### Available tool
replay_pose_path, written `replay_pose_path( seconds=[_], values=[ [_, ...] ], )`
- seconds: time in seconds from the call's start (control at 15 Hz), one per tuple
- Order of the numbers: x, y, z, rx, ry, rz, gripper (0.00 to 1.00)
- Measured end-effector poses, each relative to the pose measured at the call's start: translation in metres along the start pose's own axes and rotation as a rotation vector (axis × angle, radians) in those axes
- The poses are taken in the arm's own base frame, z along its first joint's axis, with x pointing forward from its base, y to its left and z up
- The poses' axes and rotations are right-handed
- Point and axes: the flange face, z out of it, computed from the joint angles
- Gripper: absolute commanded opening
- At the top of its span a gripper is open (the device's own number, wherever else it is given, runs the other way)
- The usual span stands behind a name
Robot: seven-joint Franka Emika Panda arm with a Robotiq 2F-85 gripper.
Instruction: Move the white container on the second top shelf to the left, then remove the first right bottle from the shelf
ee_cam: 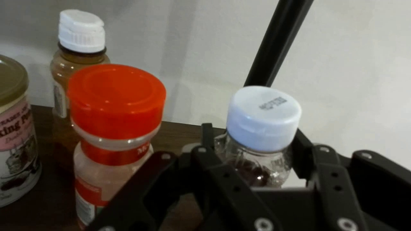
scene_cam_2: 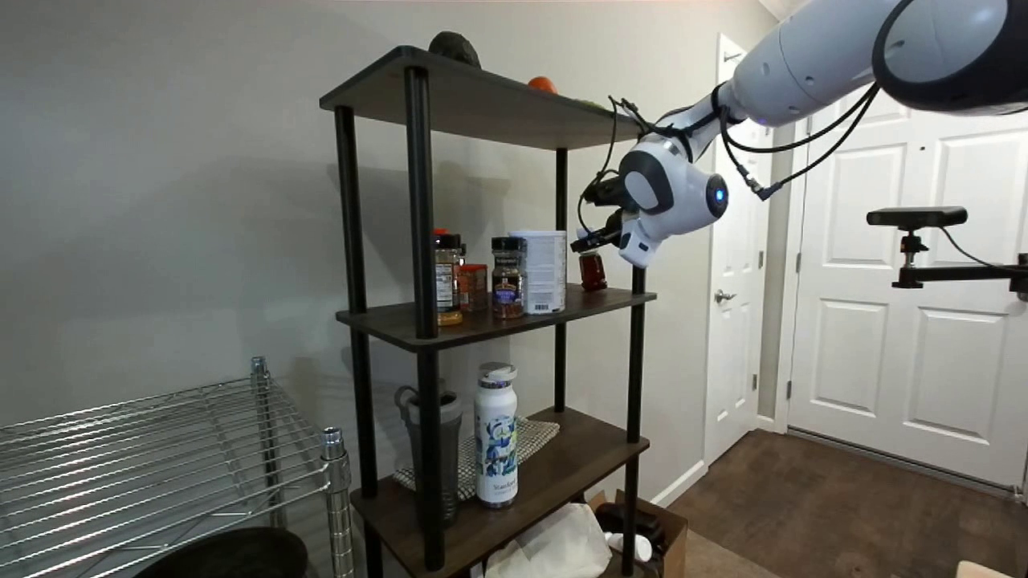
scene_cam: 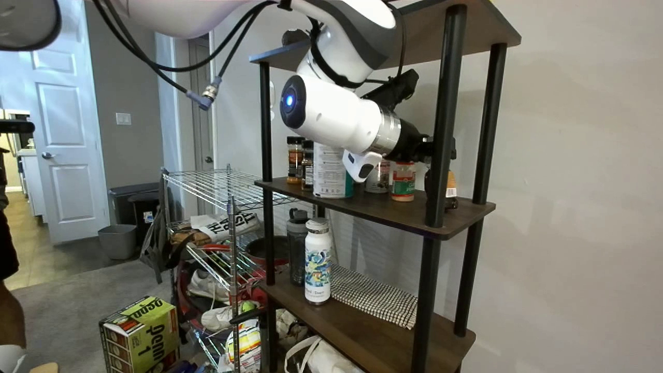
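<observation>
Right of centre in the wrist view, the fingers (ee_cam: 303, 157) are clamping the small white-capped bottle (ee_cam: 261, 138), pressing on both sides of its clear neck and standing apart only by its width. This view is revealing dark print on top of the cap. In an exterior view, right of centre, the bottle (scene_cam: 450, 182) is instead presenting an orange-yellow label with a barcode, while a black post (scene_cam: 446, 103) is hiding part of it. In an exterior view, also right of centre, the bottle (scene_cam_2: 593, 273) is leaning slightly below the fingers, its body looking dark red. Whether its base is touching the shelf (scene_cam: 471, 210), I am not able to tell.

In both exterior views the white container (scene_cam: 328, 171) is standing upright near the middle of the frame, on the shelf's second level from the top. In an exterior view it is presenting a teal edge; in an exterior view the white container (scene_cam_2: 544, 271) is presenting fine print with a barcode.

The wrist view is adding detail at left: a red-lidded jar (ee_cam: 117, 102) is standing just left of the fingers, an amber bottle (ee_cam: 62, 73) with a white flip-top is rising behind it, and the frame is cutting off a gold-lidded tin (ee_cam: 16, 134). Lower down, both exterior views are showing a patterned white flask (scene_cam: 317, 264) beside a gray shaker (scene_cam: 297, 243). An exterior view is also taking in a penn box (scene_cam: 150, 336) at lower left.
</observation>
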Motion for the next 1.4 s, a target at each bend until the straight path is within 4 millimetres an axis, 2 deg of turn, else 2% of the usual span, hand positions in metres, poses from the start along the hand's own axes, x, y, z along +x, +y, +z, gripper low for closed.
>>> replay_pose_path(
  seconds=[0.4,0.87,1.4],
  values=[
    [0.003,0.012,-0.031,-0.054,-0.001,-0.126,0.31],
    [0.01,0.01,-0.073,-0.078,-0.003,-0.218,0.31],
    [-0.014,0.028,-0.102,-0.147,-0.065,-0.362,0.31]
  ],
)
